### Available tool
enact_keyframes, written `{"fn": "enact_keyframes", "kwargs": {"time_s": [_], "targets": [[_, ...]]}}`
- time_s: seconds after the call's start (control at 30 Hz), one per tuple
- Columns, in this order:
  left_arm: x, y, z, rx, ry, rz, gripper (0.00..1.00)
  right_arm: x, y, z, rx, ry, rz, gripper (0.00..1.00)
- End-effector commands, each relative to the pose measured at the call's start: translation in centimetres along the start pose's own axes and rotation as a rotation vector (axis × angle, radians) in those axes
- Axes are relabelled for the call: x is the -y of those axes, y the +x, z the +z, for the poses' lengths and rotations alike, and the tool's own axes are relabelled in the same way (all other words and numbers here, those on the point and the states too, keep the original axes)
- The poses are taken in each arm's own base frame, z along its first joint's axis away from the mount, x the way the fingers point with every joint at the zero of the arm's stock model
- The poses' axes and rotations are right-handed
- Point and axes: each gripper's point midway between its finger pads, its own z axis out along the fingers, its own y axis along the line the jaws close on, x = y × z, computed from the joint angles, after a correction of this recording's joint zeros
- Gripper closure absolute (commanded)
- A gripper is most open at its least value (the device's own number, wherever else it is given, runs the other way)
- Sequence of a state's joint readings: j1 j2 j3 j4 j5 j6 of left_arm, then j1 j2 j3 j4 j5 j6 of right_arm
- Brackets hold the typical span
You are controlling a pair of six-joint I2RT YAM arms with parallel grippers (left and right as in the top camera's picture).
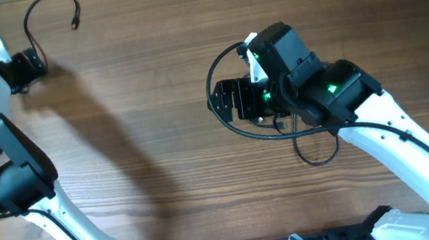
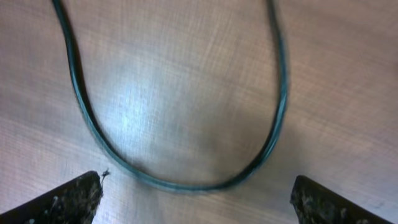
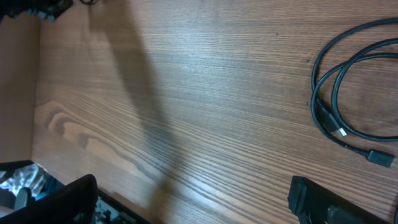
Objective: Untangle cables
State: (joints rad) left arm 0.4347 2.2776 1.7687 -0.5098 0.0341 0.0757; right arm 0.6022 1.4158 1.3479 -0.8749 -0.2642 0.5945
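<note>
One of the cables lies by itself at the far left corner of the table, curled into an open U with its small plug end free and nothing crossing it. That placement looks deliberate, since it is well apart from the rest and cannot snag on them again. The left gripper hovers just beside it with its jaws spread wide. In the left wrist view the two fingers stand on either side of the bend and touch nothing, so this cable is lying loose rather than being held. The other cables are near the middle of the table, under and around the right gripper. They form at least two loops that run close together and overlap, with two plug ends lying near each other at the lower edge of the coil. The right gripper is also spread open and holds nothing, and its wrist view shows bare wood between the fingers with the coil off to one side. Judging from this, one strand is sorted and the overlapping loops are the work that remains. The next grasp probably belongs at a plug end, where a strand can be drawn out without tightening the crossing.
</note>
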Motion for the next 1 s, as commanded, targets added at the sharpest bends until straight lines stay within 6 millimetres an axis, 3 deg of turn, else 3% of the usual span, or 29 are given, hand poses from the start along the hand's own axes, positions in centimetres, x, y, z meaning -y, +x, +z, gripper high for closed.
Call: {"fn": "enact_keyframes", "kwargs": {"time_s": [0.0,0.13,0.23,0.3,0.43,0.63,0.73,0.87,0.97], "targets": [[-1.4,1.1,-1.8,-0.058,-0.057,-0.061,0.0,0.8,-0.7,0.3,0.03,0.045,0.009,0.0],[2.2,4.4,-2.3,-0.199,0.141,-0.096,0.0,0.8,-1.5,0.3,0.067,0.053,0.003,0.0],[4.2,4.9,-2.9,-0.229,0.261,-0.112,0.0,0.7,-1.6,0.3,0.074,0.048,0.002,0.0],[3.9,4.2,-2.7,-0.202,0.245,-0.14,0.0,0.7,-1.6,0.3,0.073,0.048,0.002,0.0],[0.2,3.0,-2.0,-0.156,0.09,-0.448,0.0,0.9,-1.3,0.3,0.062,0.055,0.006,0.0],[-2.5,1.9,-1.9,-0.093,-0.007,-0.494,0.01,1.0,-1.2,0.5,0.053,0.061,0.008,0.0],[-4.7,0.1,-2.0,0.018,-0.18,-0.456,0.1,1.2,-1.0,0.6,0.044,0.068,0.011,0.0],[-3.7,-1.8,-1.0,0.101,-0.172,-0.436,0.14,1.2,-1.0,0.6,0.041,0.069,0.012,0.0],[-3.1,-0.9,0.7,0.081,-0.17,-0.43,0.19,1.2,-1.0,0.6,0.042,0.069,0.012,0.0]]}}
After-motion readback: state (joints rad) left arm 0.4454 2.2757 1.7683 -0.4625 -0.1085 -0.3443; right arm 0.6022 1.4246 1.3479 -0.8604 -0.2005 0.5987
